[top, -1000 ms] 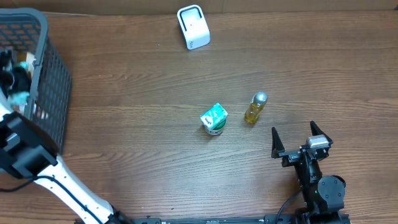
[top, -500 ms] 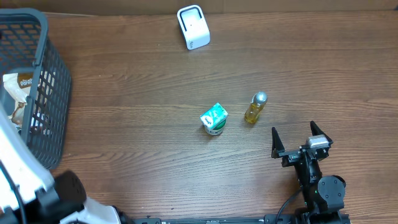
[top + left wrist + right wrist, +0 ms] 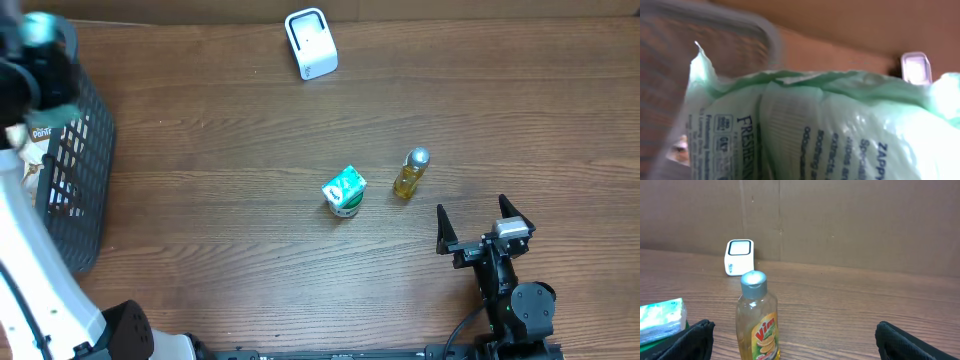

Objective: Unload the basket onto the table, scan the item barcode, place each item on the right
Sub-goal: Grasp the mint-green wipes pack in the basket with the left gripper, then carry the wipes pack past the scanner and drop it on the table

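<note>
Pale green packet (image 3: 830,125): you see it pressed close against the left wrist camera, filling that view; blue print runs sideways across it; the basket rim is blurred behind it
Left gripper (image 3: 40,62): blurred over the far left basket (image 3: 88,170); you cannot tell how its jaws stand
Right gripper (image 3: 471,208): near right above the table; jaws spread wide, holding nothing
Scanner (image 3: 311,43): white, upright at the far edge, centre
Bottle (image 3: 410,173): yellow liquid, silver cap; mid-table, just right of a green carton (image 3: 344,190)
</note>
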You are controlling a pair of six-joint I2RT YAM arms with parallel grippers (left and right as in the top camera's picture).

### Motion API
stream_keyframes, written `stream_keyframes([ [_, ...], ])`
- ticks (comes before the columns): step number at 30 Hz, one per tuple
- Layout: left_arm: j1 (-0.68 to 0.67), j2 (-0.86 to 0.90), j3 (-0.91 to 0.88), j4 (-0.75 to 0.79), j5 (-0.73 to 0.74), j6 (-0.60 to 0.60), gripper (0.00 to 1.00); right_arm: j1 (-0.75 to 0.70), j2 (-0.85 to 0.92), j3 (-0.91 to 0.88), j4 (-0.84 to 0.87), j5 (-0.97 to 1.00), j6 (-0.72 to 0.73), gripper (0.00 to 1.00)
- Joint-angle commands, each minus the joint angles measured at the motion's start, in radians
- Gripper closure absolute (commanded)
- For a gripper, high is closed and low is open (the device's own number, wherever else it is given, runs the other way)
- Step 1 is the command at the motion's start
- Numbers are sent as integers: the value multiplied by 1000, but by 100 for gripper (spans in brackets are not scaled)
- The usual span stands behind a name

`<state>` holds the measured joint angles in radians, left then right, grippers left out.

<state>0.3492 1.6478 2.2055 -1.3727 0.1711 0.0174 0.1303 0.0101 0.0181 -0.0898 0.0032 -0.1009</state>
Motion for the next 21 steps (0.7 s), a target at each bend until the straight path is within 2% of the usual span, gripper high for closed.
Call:
stream_keyframes([
  [1, -96, 6, -136, -10, 39, -25, 49, -6, -7, -10, 6, -6, -2, 0],
  [6, -237, 6, -394, 93, 27, -51, 52, -6, -7, -10, 5, -6, -2, 0],
  [9, -346, 7, -605, 247, 2, -109, 52, -6, -7, -10, 6, -6, -2, 0],
  [13, -500, 9, -881, 500, -160, -207, 53, -6, -7, -10, 6, -6, -2, 0],
  [21, -686, 48, -1142, 795, -205, -344, 55, -6, -7, -10, 6, -6, -2, 0],
])
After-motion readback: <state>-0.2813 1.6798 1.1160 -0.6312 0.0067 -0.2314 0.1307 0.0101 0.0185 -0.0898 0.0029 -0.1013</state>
